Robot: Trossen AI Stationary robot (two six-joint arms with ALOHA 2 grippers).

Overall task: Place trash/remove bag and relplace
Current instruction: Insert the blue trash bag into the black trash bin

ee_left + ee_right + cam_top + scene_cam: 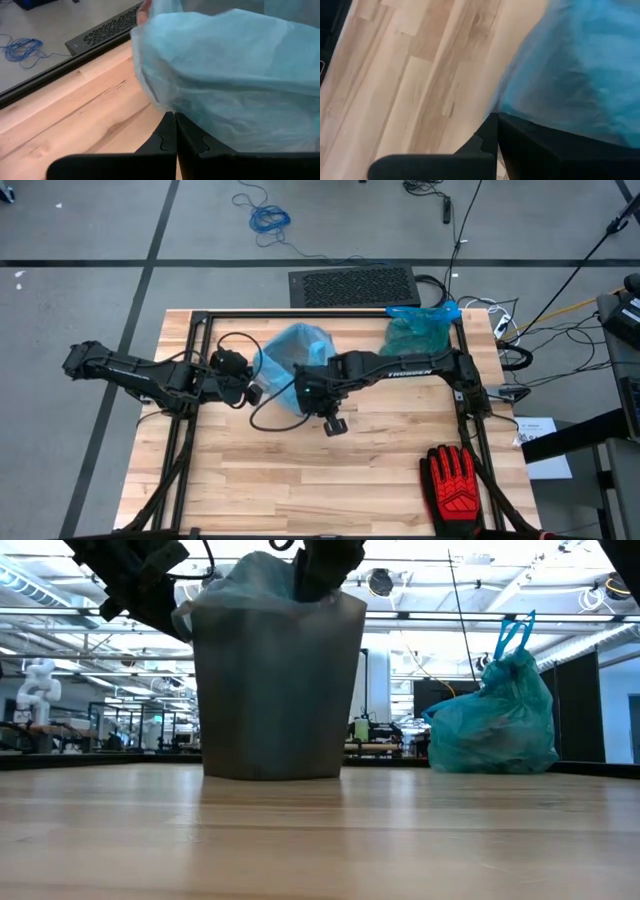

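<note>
Flanking bin [292, 370], both jaws closed

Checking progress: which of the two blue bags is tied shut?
The bag at the table's back right, knotted on top and standing full. The other lines the bin, with both grippers at its rim.

Thin translucent blue plastic liner [292, 350], matt grey bin [275, 690], smooth pale wood table [300, 470].

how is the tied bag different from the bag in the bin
The tied bag is knotted shut and bulging, standing free on the table; the bin bag is open, draped over the bin. The tied bag is teal-green; the bin bag paler blue. Both grippers are shut at the bin bag's rim; none touches the tied bag. Both are thin translucent plastic.
</note>
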